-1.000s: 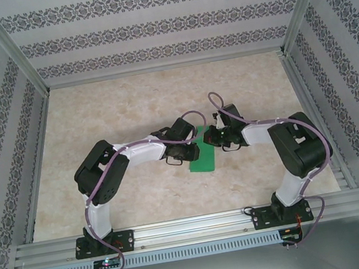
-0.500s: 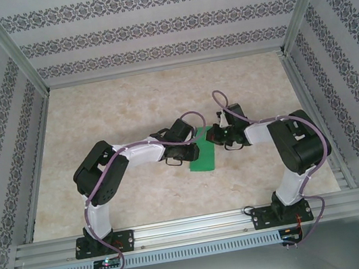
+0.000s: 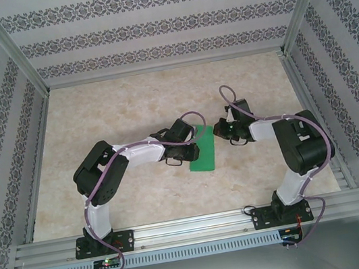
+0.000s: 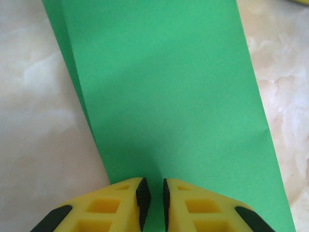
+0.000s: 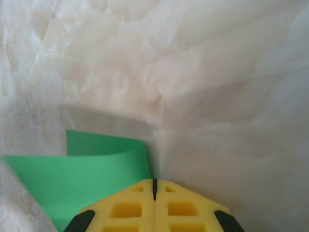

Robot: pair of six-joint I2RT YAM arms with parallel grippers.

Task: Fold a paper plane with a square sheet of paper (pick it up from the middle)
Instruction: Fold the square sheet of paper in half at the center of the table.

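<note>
The square sheet of paper (image 3: 203, 156), folded to a narrow strip on the table (image 3: 127, 108) between the arms, looks light, limp and easily creased, and would probably be best pinched at its lifted edge beside the shut, empty right gripper (image 5: 154, 182), while the left gripper (image 4: 154, 193), jaws a narrow slit apart, sits over it.

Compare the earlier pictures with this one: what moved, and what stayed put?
The right gripper, fingers shut, drew back rightward from the far right corner of the green paper sheet and now sits beside it. The left gripper and the sheet stayed where they were.
</note>
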